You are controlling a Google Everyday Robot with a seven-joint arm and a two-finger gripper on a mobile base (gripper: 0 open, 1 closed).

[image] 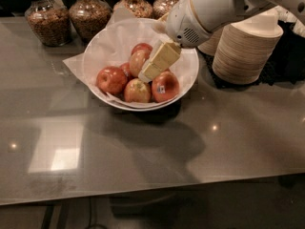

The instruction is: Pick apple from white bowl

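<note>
The white bowl with a crumpled paper liner stands on the grey table and holds several apples. The apple, large, red with an orange-yellow blush, lies in the middle of the bowl. My gripper reaches down into the bowl from the upper right, its pale yellow tip right beside this apple's right side and partly hiding it. A red apple with a sticker lies at the front right. A smaller apple with a yellow-green patch lies at the front. Another red apple lies at the left.
A stack of beige paper bowls stands right of the white bowl, under my arm. Glass jars of grains line the back edge. The grey table stretches toward the camera.
</note>
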